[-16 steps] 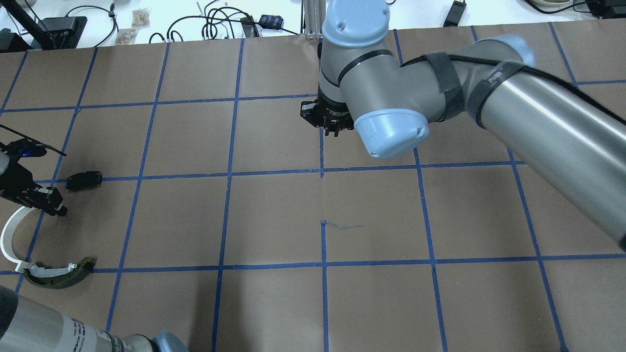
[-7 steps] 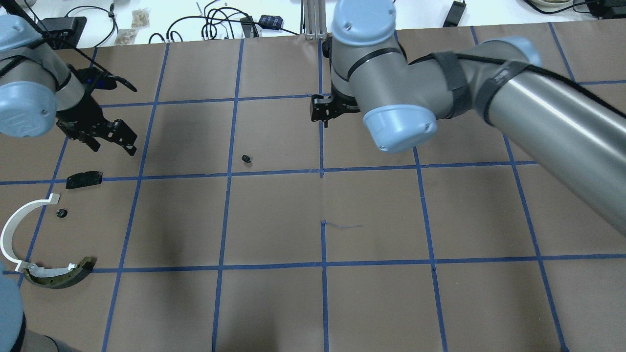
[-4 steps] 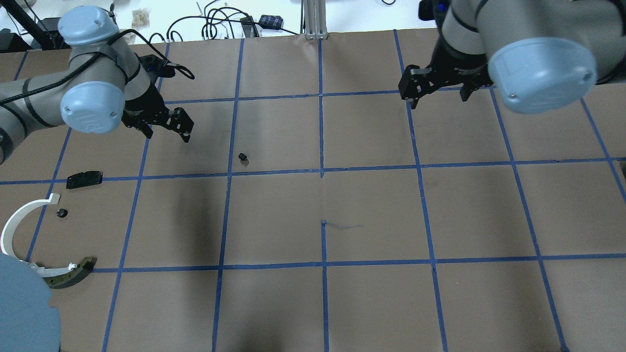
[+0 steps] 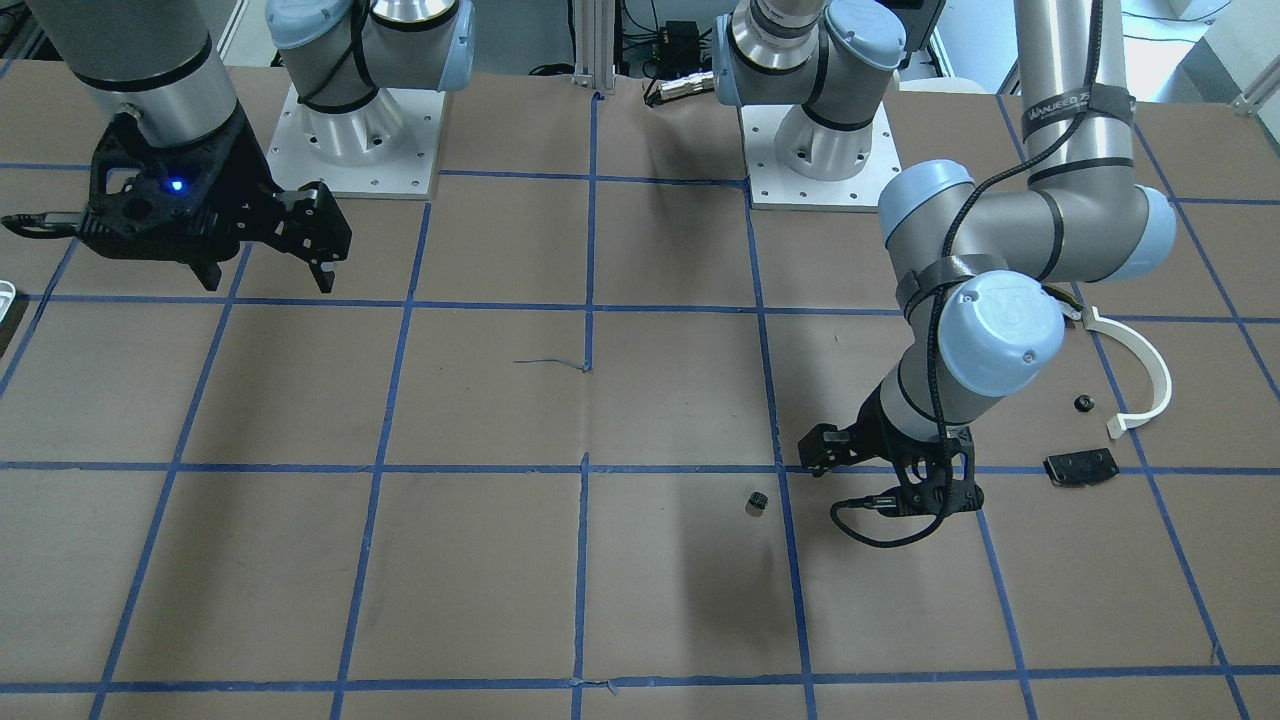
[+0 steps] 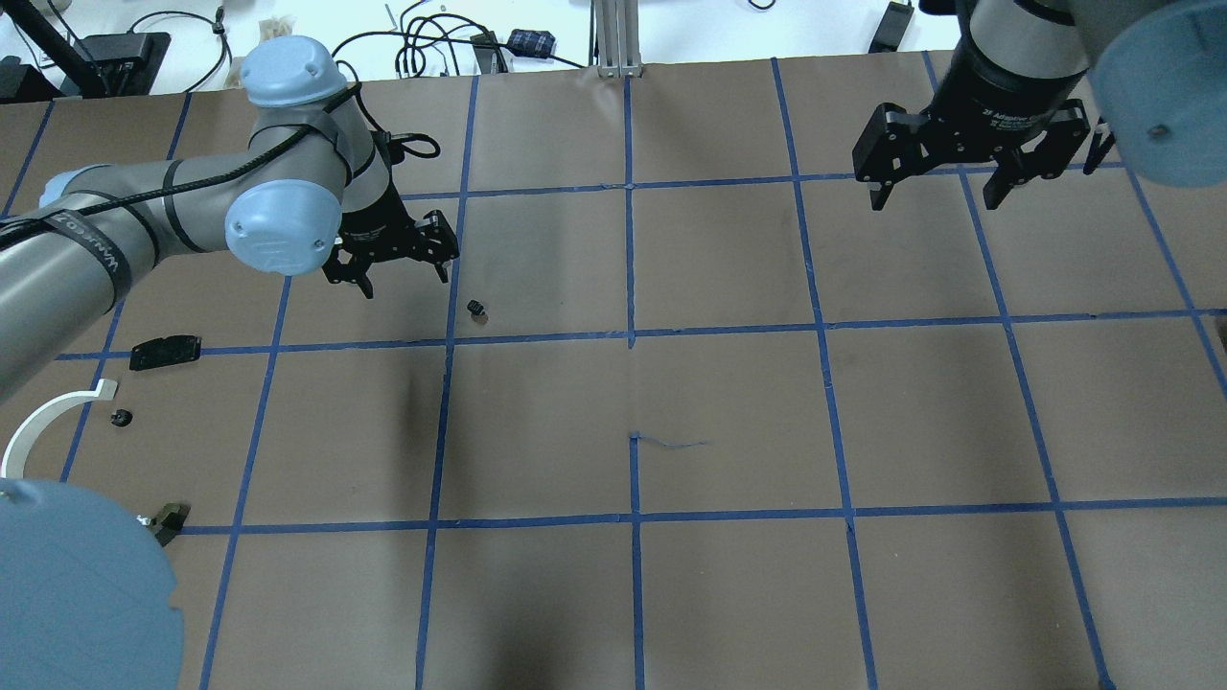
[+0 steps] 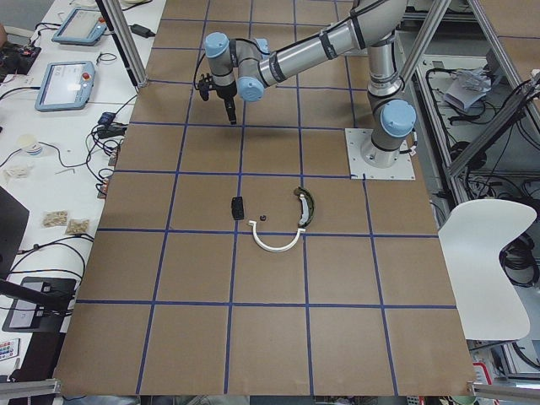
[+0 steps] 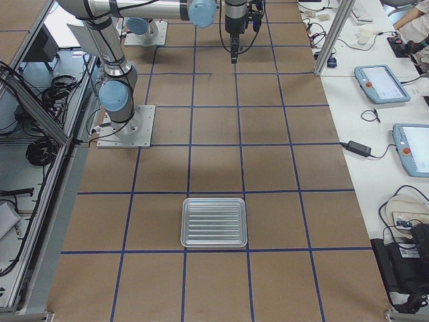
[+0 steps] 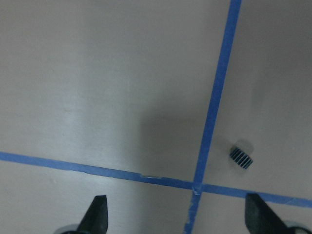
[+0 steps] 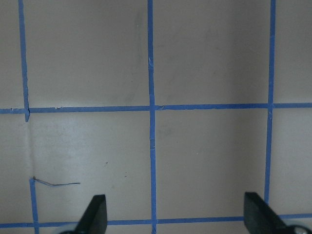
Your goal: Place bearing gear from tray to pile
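Pick pending: L gripper (image 5: 405, 278), wide open & empty, hovers beside bearing gear (image 5: 476, 309); you must centre, descend, close, then carry to pile (image 5: 121, 417) at left edge of table (image 5: 729, 594).

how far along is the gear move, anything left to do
Done: one small black part lies in the pile, and the tray looks empty. In hand: nothing; the left hand is open beside a loose gear on the table. Left: grasp it and carry it to the pile.
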{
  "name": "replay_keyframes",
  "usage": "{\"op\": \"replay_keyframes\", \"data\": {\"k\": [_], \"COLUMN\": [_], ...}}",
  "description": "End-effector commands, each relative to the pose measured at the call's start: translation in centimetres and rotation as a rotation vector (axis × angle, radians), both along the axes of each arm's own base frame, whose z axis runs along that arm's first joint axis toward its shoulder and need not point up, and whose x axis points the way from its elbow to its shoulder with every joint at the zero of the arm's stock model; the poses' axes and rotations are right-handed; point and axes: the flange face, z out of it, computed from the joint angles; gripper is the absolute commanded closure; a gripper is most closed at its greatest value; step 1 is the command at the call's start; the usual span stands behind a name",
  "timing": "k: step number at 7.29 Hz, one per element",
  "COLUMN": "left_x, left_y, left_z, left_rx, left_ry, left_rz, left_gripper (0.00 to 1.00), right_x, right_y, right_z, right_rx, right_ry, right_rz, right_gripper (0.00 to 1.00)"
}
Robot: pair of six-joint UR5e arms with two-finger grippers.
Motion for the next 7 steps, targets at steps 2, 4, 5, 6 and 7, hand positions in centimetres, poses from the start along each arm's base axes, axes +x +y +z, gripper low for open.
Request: {"op": "replay_keyframes", "data": {"k": [2, 4, 5, 6, 7], "left_x": [-3.0, -3.3, -3.4, -3.4, -3.4], "left_y": [-1.2, -1.3, -1.2, -1.1, -1.1], "left_z": [-3.4, -5.7, -6.3, -6.8, -6.8], "left_rx": [-0.032, 0.002, 0.015, 0.022, 0.024], "left_ry": [0.08, 0.075, 0.073, 0.072, 0.072], "left_rz": [0.214, 0.23, 0.248, 0.244, 0.243], "left_gripper": [0.0, 0.0, 0.0, 0.02, 0.03], "right_x": [-0.1, 0.5, 1.1, 1.5, 1.4], "right_y": [-0.5, -1.0, -0.9, -1.4, -1.7], "right_z": [0.4, 0.6, 0.7, 0.3, 0.0], "right_rx": [-0.026, -0.065, -0.069, -0.062, -0.05], "right_ry": [0.017, -0.018, -0.017, -0.018, -0.009], "right_rz": [-0.021, -0.07, -0.075, -0.067, -0.066], "right_gripper": [0.0, 0.0, 0.0, 0.0, 0.0]}}
